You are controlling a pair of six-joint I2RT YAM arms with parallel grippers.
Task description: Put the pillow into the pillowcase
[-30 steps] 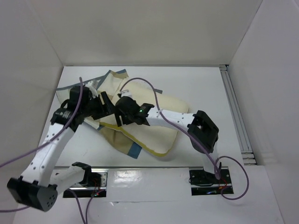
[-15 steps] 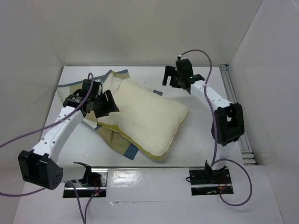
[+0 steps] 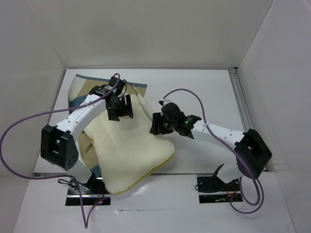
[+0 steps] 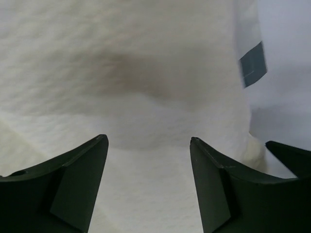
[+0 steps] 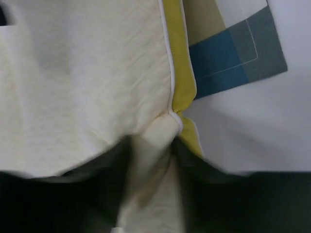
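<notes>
The pillow [image 3: 127, 150] has slid to 6 o'clock, off the pillowcase [image 3: 81, 86] at 11 o'clock, with the right claw [image 3: 156, 124] now open at its edge and the left claw [image 3: 120, 108] wide open, so it's still outside.

The pillow [image 3: 131, 150] is plain cream with a faint pale-yellow cast. In the right wrist view a brighter mustard-yellow band runs along its edge, trimmed with thin white piping. The pillowcase [image 5: 228, 53] carries big checks of blue, tan and cream-white. Its blue squares come in 2 shades, deep blue and slate, and a fine white line crosses them. The left arm [image 3: 80, 115] and right arm [image 3: 221, 133] are white with black joints. A purple cable [image 3: 182, 90] trails from each. The table [image 3: 214, 92] is white.
</notes>
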